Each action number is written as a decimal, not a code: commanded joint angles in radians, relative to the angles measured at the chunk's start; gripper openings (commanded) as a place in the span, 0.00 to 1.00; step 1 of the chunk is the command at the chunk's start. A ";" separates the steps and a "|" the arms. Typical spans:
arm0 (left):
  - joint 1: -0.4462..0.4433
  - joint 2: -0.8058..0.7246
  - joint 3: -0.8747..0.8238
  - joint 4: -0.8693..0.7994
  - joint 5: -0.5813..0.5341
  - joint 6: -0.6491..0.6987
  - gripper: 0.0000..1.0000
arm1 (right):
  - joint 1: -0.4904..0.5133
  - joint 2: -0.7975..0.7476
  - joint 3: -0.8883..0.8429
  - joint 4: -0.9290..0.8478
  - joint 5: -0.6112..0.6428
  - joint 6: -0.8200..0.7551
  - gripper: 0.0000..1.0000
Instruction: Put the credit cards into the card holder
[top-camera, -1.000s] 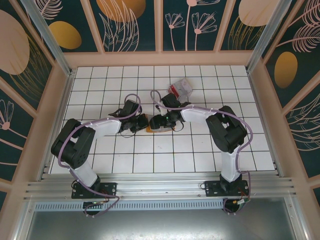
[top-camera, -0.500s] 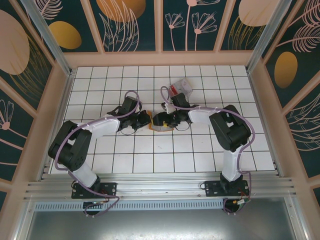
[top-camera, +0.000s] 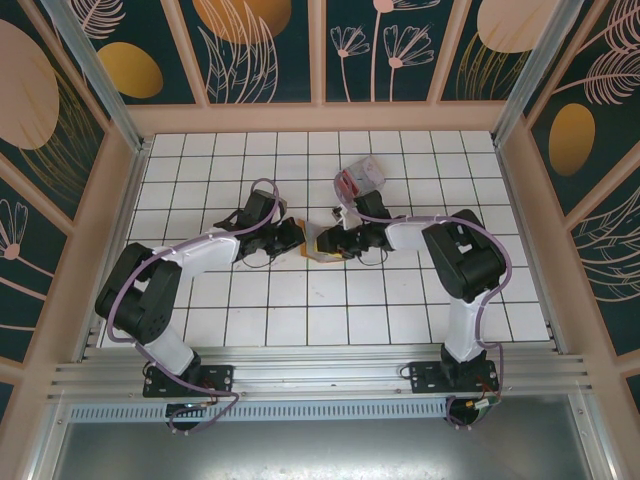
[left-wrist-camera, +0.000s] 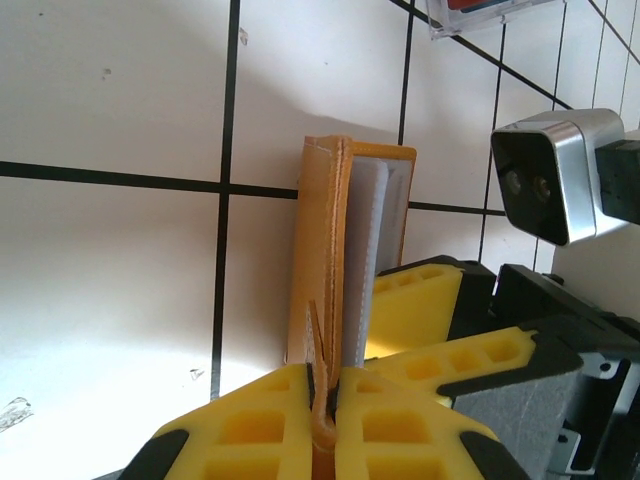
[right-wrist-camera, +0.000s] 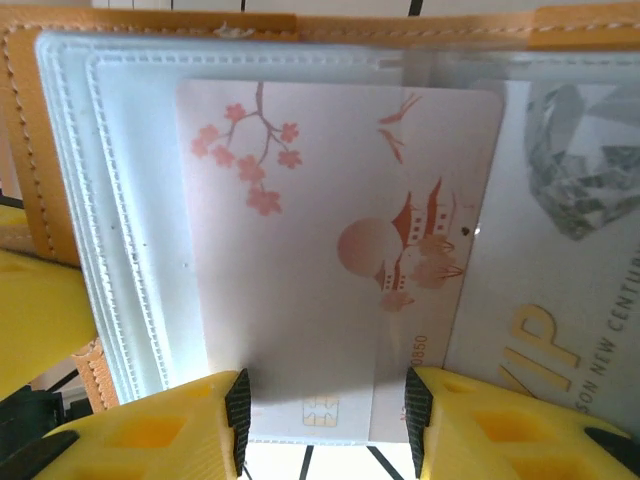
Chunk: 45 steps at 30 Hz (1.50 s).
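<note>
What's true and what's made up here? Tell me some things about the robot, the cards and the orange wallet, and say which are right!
1. The left pincer is pinching a flap of the card holder. True.
2. The white card has pink blossoms and a pagoda printed on it. True.
3. The card holder is folded shut. False: it is open, and its grey lining and clear sleeves show.
4. The clear plastic box has nothing in it. False: a red card shows inside.
5. The right pincer waits far off by the wall. False: it is right at the card holder, facing the left pincer.
</note>
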 joint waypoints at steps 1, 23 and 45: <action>-0.007 -0.034 0.035 0.030 0.021 -0.012 0.09 | -0.015 -0.008 -0.023 0.022 -0.008 0.015 0.47; -0.007 0.099 0.031 0.116 0.067 -0.029 0.33 | -0.015 0.016 -0.023 0.023 -0.013 0.010 0.48; -0.007 0.018 0.081 0.035 0.050 -0.024 0.00 | -0.011 0.069 -0.039 0.067 -0.021 0.036 0.48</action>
